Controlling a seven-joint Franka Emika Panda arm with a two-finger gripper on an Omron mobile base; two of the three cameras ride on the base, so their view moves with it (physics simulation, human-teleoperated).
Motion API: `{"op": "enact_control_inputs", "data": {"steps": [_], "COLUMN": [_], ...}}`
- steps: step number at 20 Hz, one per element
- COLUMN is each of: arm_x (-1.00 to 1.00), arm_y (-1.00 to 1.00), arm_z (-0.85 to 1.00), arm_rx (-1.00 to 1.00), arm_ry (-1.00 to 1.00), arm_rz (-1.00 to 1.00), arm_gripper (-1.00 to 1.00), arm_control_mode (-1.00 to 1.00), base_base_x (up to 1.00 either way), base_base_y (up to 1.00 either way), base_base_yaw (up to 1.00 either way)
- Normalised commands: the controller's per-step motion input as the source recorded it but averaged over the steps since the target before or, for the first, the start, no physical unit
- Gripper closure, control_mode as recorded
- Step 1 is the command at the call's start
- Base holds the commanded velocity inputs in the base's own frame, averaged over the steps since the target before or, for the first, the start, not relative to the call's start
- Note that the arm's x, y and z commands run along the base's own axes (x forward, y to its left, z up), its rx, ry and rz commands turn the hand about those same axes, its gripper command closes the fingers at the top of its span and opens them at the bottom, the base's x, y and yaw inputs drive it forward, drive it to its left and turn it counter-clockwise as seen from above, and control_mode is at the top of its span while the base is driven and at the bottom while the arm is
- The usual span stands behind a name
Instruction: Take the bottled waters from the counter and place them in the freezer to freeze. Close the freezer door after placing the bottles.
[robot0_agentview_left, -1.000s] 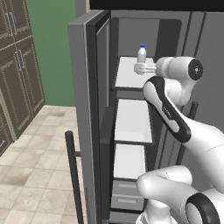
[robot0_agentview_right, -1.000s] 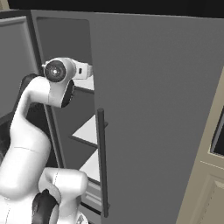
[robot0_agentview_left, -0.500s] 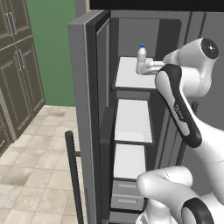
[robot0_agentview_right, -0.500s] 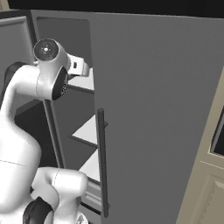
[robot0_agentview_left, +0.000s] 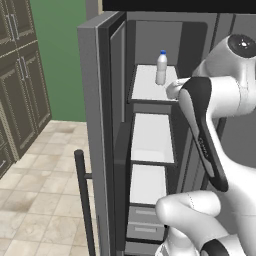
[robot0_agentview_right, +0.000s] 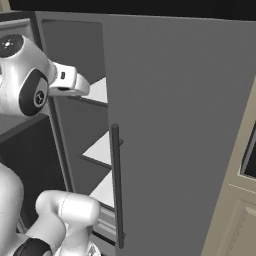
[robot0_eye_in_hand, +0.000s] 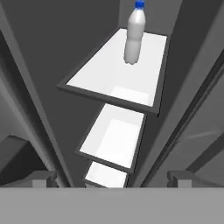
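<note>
Bottle: whitish-clear bottle (robot0_agentview_left: 161, 68) with a blue cap stands on the top white shelf (robot0_agentview_left: 150, 86) inside the freezer (robot0_agentview_left: 150, 125), toward the back right part of that shelf.
Bottle axis: long axis upright, cap at the top, base flat on the shelf; in the hand view it leans slightly because that camera is tilted.
Gripper: the gripper (robot0_eye_in_hand: 112, 177) shows as two dark finger tips low in the hand view, spread wide apart with nothing between them; jaws released, well apart from the bottle.
Left base view: shows the freezer door (robot0_agentview_left: 97, 140) swung open edge-on, its long dark bar handle (robot0_agentview_left: 85, 200), three white shelves stacked one under another, and grey drawers (robot0_agentview_left: 142, 225) at the bottom. The white arm's wrist sits just right of the top shelf, near the bottle but not touching it.
Right base view: shows the plain grey fridge door (robot0_agentview_right: 180, 140) with its dark vertical handle (robot0_agentview_right: 117, 185), and slivers of the white shelves past its left edge; the bottle is hidden there.
Hand view: looks down over the top shelf to the two shelves below, with the bottle at the upper middle.
Surroundings: dark panelled cabinets (robot0_agentview_left: 17, 85), a green wall (robot0_agentview_left: 60, 55) and a beige tile floor (robot0_agentview_left: 40, 200) lie left of the freezer.
</note>
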Motion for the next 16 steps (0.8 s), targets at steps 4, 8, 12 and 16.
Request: {"op": "enact_control_inputs", "data": {"steps": [4,8,12,16], "arm_x": [-0.68,-0.38,-0.01,-0.01], "arm_y": [0.00,0.00,0.00,0.00], "arm_z": [-0.44,-0.22,-0.50,-0.46], "arm_rx": [-0.07,0.05,0.04,0.03], "arm_ry": [0.10,0.02,0.13,0.09], "arm_rz": [-0.12,0.00,0.00,0.01], "arm_gripper": [-1.00,-1.00,-1.00,-1.00], "arm_control_mode": [-1.00,-1.00,-1.00,-1.00], "base_base_x": [0.00,0.00,0.00,0.00], "base_base_y": [0.00,0.00,0.00,0.00], "base_base_yaw": [0.00,0.00,0.00,0.00]}}
